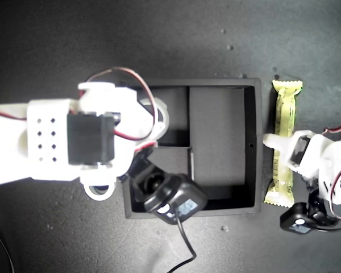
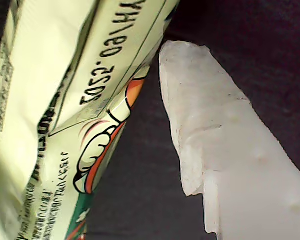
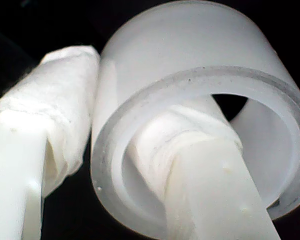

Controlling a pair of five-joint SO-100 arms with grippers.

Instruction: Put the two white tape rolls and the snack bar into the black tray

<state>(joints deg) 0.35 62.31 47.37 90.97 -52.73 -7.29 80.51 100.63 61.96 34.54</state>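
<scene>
Exterior view: black tray (image 1: 250, 142) mid-frame, its left part hidden under white arm. My second gripper (image 3: 115, 150) clamped on white tape roll (image 3: 200, 100), one finger inside ring, one outside; roll barely visible over tray's upper-left compartment (image 1: 163, 116). Other roll not made out. Snack bar (image 1: 285, 114) lies outside tray, exterior view's right, partly covered by my first gripper (image 1: 281, 145); its jaws' spread cannot be judged, one finger (image 2: 230, 150) beside wrapper (image 2: 65, 100).

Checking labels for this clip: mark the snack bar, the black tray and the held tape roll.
snack bar (image 1: 286, 114): exterior view, upper wrapper.
black tray (image 1: 221, 142): exterior view, long compartment floor.
tape roll (image 3: 190, 45): second wrist view, outer wall.
</scene>
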